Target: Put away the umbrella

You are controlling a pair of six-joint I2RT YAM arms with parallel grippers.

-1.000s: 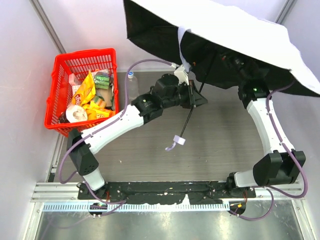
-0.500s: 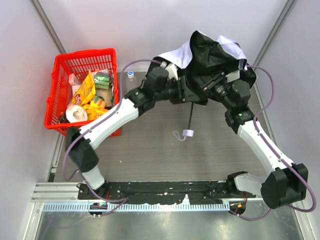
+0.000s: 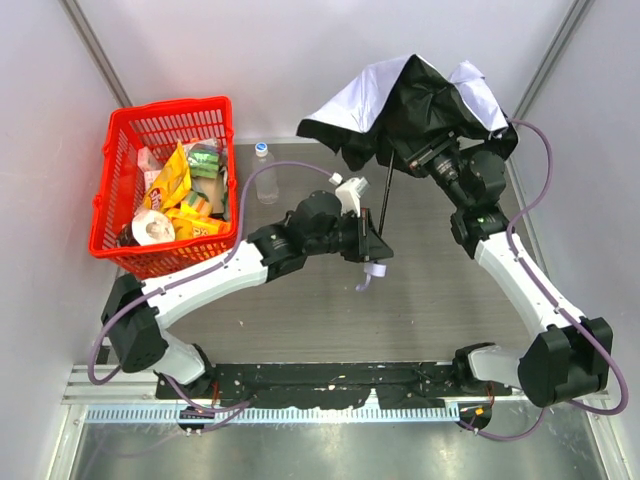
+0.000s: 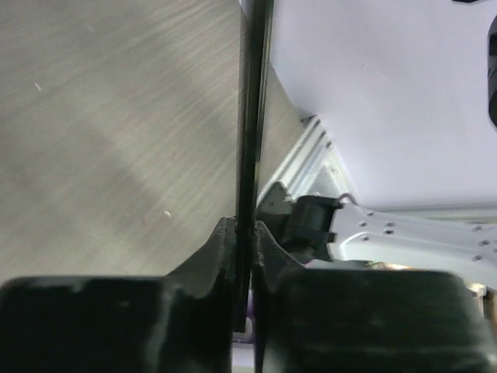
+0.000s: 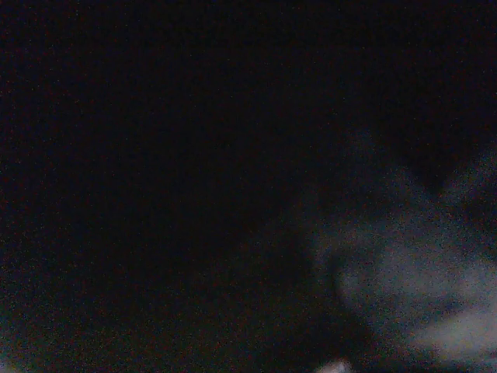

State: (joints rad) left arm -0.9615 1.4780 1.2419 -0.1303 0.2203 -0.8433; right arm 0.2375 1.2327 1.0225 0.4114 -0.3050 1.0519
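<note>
The umbrella (image 3: pixel 420 100) hangs half collapsed at the back right, its pale lavender-white fabric bunched with the black lining showing. Its thin black shaft (image 3: pixel 384 205) runs down toward the table's middle, and a light strap (image 3: pixel 370 273) dangles at the low end. My left gripper (image 3: pixel 376 246) is shut on the shaft near that end. In the left wrist view the shaft (image 4: pixel 252 116) rises from between the closed fingers of the left gripper (image 4: pixel 245 237). My right gripper (image 3: pixel 432 160) is buried in the canopy folds. The right wrist view is dark with fabric, so its jaws are hidden.
A red basket (image 3: pixel 112 150) full of snack packs stands at the back left. A clear plastic bottle (image 3: pixel 264 172) stands upright just right of it. White walls close in at the back and both sides. A black rail (image 3: pixel 330 385) runs along the near edge.
The canopy has gone from spread wide open to bunched and half folded. My left gripper has slid down the shaft toward the strap end. My right arm has moved in toward the middle.
</note>
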